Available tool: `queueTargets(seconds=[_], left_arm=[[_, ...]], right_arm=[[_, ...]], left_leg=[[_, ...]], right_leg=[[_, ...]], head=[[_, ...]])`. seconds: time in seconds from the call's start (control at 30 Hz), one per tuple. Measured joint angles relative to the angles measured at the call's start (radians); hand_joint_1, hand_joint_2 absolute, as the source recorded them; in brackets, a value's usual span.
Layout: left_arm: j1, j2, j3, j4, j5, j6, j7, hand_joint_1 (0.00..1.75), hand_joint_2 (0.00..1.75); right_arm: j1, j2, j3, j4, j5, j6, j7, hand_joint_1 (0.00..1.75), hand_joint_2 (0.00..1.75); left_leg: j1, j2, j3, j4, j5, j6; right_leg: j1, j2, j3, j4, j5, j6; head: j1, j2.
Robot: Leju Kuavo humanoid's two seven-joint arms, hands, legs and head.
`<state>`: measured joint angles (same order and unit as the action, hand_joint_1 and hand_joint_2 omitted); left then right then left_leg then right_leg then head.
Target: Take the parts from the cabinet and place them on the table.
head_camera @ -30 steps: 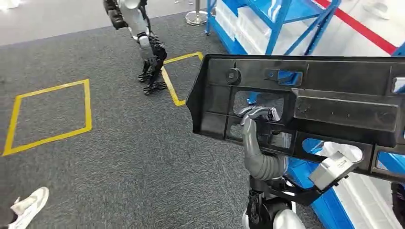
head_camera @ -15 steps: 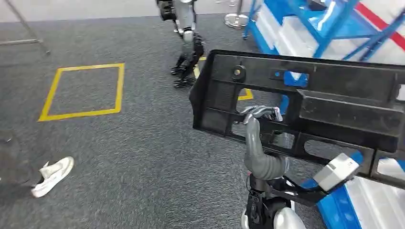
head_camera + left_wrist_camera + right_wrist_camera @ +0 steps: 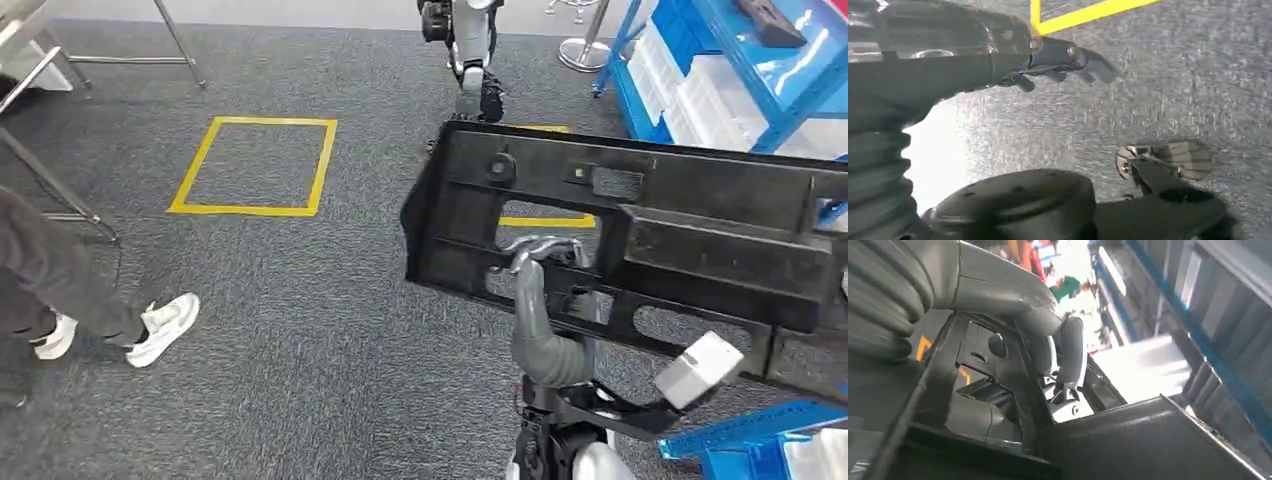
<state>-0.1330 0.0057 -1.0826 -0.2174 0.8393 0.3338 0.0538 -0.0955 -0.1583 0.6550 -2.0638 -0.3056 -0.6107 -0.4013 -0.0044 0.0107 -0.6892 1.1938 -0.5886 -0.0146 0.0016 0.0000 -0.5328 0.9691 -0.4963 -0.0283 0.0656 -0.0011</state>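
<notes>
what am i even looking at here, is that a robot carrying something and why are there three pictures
Yes. It is a two-legged humanoid robot with two silver arms, and each picture comes from one of its own cameras.

The head view looks forward and down from high on its body. Its right hand reaches up through an opening in a large black plastic part and grips it; the part is carried in the air above grey carpet.

The left wrist view sits just behind the left hand and looks down at the carpet.

The right wrist view shows the right hand gripping the same part.

Around it: a yellow taped square on the floor, blue shelving, another robot's legs, and a person's legs with white shoes.
</notes>
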Motion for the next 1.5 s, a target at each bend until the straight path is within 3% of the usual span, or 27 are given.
queueTargets(seconds=[0.07,0.1,0.17,0.2,0.23,0.3,0.37,0.4,0.47,0.57,0.63,0.7,0.73,0.77,0.9,0.97,1.03,1.1,1.13,1.2,1.23,1.27,1.33,1.4,1.43,1.47,1.5], left_arm=[[-0.005,0.001,0.000,0.000,0.002,-0.001,0.005,0.00,1.75],[-0.006,0.004,0.000,0.000,0.002,-0.004,0.009,0.00,1.75],[-0.004,0.008,0.000,0.000,0.002,-0.011,0.023,0.00,1.75],[-0.002,0.010,0.000,0.000,0.002,-0.014,0.026,0.00,1.75],[0.000,0.010,0.000,0.000,0.002,-0.014,0.029,0.00,1.75],[0.002,0.013,0.000,0.001,0.002,-0.016,0.031,0.00,1.75],[0.004,0.014,0.000,0.001,0.002,-0.023,0.036,0.00,1.75],[0.002,0.014,0.000,0.001,0.001,-0.031,0.041,0.00,1.75],[-0.002,0.013,0.000,0.000,-0.002,-0.041,0.043,0.00,1.75],[-0.004,0.008,0.000,0.000,-0.002,-0.050,0.036,0.00,1.75],[-0.004,0.007,0.000,0.000,0.003,-0.050,0.030,0.00,1.75],[-0.005,0.002,0.000,0.000,0.005,-0.050,0.024,0.00,1.75],[-0.005,-0.002,0.000,0.000,0.007,-0.050,0.022,0.00,1.75],[-0.006,-0.008,0.000,0.000,0.009,-0.050,0.022,0.00,1.75],[-0.001,-0.018,0.000,0.000,0.010,-0.051,0.023,0.00,1.75],[0.001,-0.018,0.000,0.000,0.011,-0.050,0.024,0.00,1.75],[-0.003,-0.016,0.000,0.000,0.014,-0.050,0.023,0.00,1.75],[-0.010,-0.017,0.002,0.000,0.017,-0.050,0.022,0.00,1.75],[-0.010,-0.017,0.002,0.000,0.021,-0.049,0.022,0.00,1.75],[-0.006,-0.016,0.003,0.002,0.023,-0.048,0.023,0.00,1.75],[-0.004,-0.016,0.003,0.004,0.022,-0.050,0.025,0.00,1.75],[-0.003,-0.027,0.003,0.003,0.022,-0.051,0.027,0.00,1.75],[-0.001,-0.039,0.003,0.004,0.021,-0.052,0.030,0.00,1.75],[0.002,-0.049,0.003,0.004,0.017,-0.055,0.023,0.00,1.75],[0.001,-0.053,0.003,0.004,0.015,-0.055,0.018,0.00,1.75],[0.000,-0.057,0.003,0.004,0.015,-0.055,0.015,0.00,1.75],[-0.001,-0.056,0.003,0.005,0.015,-0.053,0.013,0.00,1.75]], right_arm=[[0.003,0.002,0.001,0.009,-0.010,0.008,0.000,1.75,1.75],[0.003,0.004,0.002,0.013,-0.012,0.011,0.000,1.75,1.75],[0.003,0.009,0.002,0.019,-0.014,0.015,-0.001,1.75,1.75],[0.002,0.011,0.002,0.024,-0.016,0.015,-0.002,1.75,1.75],[0.003,0.014,0.002,0.026,-0.016,0.015,-0.002,1.75,1.75],[0.000,0.015,0.003,0.031,-0.018,0.018,-0.003,1.75,1.75],[0.000,0.017,0.004,0.037,-0.017,0.019,-0.003,1.75,1.75],[-0.002,0.019,0.004,0.038,-0.016,0.020,-0.003,1.75,1.75],[-0.003,0.021,0.006,0.042,-0.015,0.022,0.004,1.75,1.75],[-0.002,0.020,0.009,0.050,-0.006,0.027,0.021,1.75,1.75],[-0.006,0.020,0.011,0.054,0.002,0.031,0.040,1.75,1.75],[-0.020,0.020,0.015,0.055,0.013,0.032,0.063,1.75,1.75],[-0.028,0.020,0.016,0.054,0.017,0.033,0.072,1.75,1.75],[-0.032,0.020,0.018,0.053,0.024,0.033,0.082,1.75,1.75],[-0.054,0.019,0.021,0.049,0.042,0.032,0.103,1.75,1.75],[-0.058,0.023,0.025,0.047,0.048,0.032,0.109,1.75,1.75],[-0.060,0.021,0.027,0.047,0.055,0.032,0.121,1.75,1.75],[-0.061,0.019,0.029,0.048,0.055,0.033,0.134,1.75,1.75],[-0.062,0.020,0.032,0.048,0.055,0.033,0.140,1.75,1.75],[-0.067,0.018,0.037,0.048,0.055,0.035,0.144,1.75,1.75],[-0.072,0.018,0.038,0.047,0.055,0.037,0.148,1.75,1.75],[-0.077,0.016,0.039,0.047,0.054,0.039,0.150,1.75,1.75],[-0.083,0.016,0.042,0.040,0.054,0.043,0.156,1.75,1.75],[-0.087,0.014,0.046,0.033,0.056,0.048,0.166,1.75,1.75],[-0.090,0.013,0.047,0.030,0.056,0.048,0.171,1.75,1.75],[-0.089,0.012,0.049,0.026,0.055,0.049,0.175,1.75,1.75],[-0.088,0.011,0.050,0.022,0.055,0.049,0.175,1.75,1.75]], left_leg=[[0.010,-0.008,-0.052,0.119,-0.036,-0.013],[0.015,-0.008,-0.044,0.108,-0.017,-0.019],[0.022,0.011,0.036,-0.030,0.060,-0.029],[0.024,0.054,0.091,-0.127,0.100,-0.033],[0.010,0.112,0.106,-0.159,0.075,-0.035],[0.009,0.094,0.098,-0.160,0.083,-0.002],[0.005,0.071,0.092,-0.160,0.085,0.012],[0.010,0.058,0.096,-0.162,0.089,0.021],[0.011,0.033,0.094,-0.162,0.093,0.029],[0.003,-0.011,0.094,-0.162,0.096,0.036],[-0.003,-0.044,0.095,-0.162,0.098,0.040],[-0.009,-0.076,0.097,-0.162,0.101,0.042],[-0.008,-0.087,0.097,-0.162,0.103,0.042],[-0.010,-0.098,0.091,-0.162,0.106,0.038],[0.002,-0.147,0.079,-0.174,0.123,0.014],[-0.012,-0.019,0.058,-0.123,0.076,0.008],[0.000,-0.002,-0.007,0.013,-0.001,-0.007],[0.012,-0.009,-0.047,0.109,-0.027,-0.021],[0.017,-0.008,-0.035,0.093,-0.006,-0.029],[0.028,0.022,0.047,-0.048,0.079,-0.047],[0.030,0.062,0.089,-0.130,0.106,-0.055],[0.008,0.127,0.097,-0.141,0.077,-0.059],[0.012,0.092,0.090,-0.142,0.078,-0.005],[0.014,0.064,0.085,-0.138,0.078,0.008],[0.014,0.049,0.085,-0.140,0.081,0.014],[0.014,0.036,0.084,-0.140,0.083,0.019],[0.014,0.021,0.082,-0.140,0.085,0.023]], right_leg=[[-0.002,-0.037,0.000,0.001,-0.002,0.002],[-0.003,-0.055,0.000,0.002,-0.003,0.003],[-0.008,-0.079,0.000,0.009,-0.010,0.013],[-0.010,-0.089,0.001,0.019,-0.017,0.021],[-0.005,-0.096,-0.002,0.024,-0.022,0.029],[-0.001,-0.111,-0.002,0.032,-0.025,0.038],[-0.005,-0.129,0.003,0.028,-0.025,0.044],[-0.009,-0.118,-0.001,0.029,-0.035,0.056],[-0.013,-0.026,-0.029,0.110,-0.095,0.059],[-0.009,-0.006,-0.136,0.342,-0.184,0.052],[-0.007,-0.003,-0.131,0.318,-0.139,0.039],[-0.001,0.021,-0.058,0.146,-0.039,0.018],[0.003,0.062,-0.025,0.064,-0.014,0.006],[-0.003,0.093,-0.011,0.050,-0.027,-0.002],[0.003,0.051,-0.004,0.019,-0.012,-0.004],[-0.004,0.021,0.014,-0.022,0.006,0.001],[-0.005,-0.010,0.013,-0.020,0.007,0.002],[-0.009,-0.047,0.013,-0.016,0.002,0.008],[-0.012,-0.062,0.013,-0.012,-0.001,0.013],[-0.022,-0.087,0.013,0.005,-0.014,0.029],[-0.027,-0.098,0.013,0.019,-0.024,0.038],[-0.018,-0.103,0.009,0.030,-0.035,0.051],[-0.016,-0.120,0.012,0.037,-0.039,0.055],[-0.017,-0.146,0.017,0.037,-0.044,0.056],[-0.020,-0.124,0.016,0.045,-0.059,0.064],[-0.025,-0.068,0.004,0.082,-0.093,0.065],[-0.025,-0.038,-0.023,0.148,-0.132,0.065]], head=[[-0.010,0.000],[-0.012,0.000],[-0.012,0.000],[-0.014,0.000],[-0.018,0.000],[-0.014,0.000],[-0.013,0.000],[-0.013,0.000],[-0.001,0.000],[0.015,0.000],[0.022,0.000],[0.027,0.000],[0.027,0.000],[0.017,0.000],[0.028,0.000],[0.014,0.000],[-0.001,0.000],[-0.008,0.000],[-0.011,0.000],[-0.013,0.000],[-0.014,0.000],[-0.028,0.000],[-0.024,0.000],[-0.013,0.000],[-0.009,0.000],[-0.001,0.000],[0.003,0.000]])
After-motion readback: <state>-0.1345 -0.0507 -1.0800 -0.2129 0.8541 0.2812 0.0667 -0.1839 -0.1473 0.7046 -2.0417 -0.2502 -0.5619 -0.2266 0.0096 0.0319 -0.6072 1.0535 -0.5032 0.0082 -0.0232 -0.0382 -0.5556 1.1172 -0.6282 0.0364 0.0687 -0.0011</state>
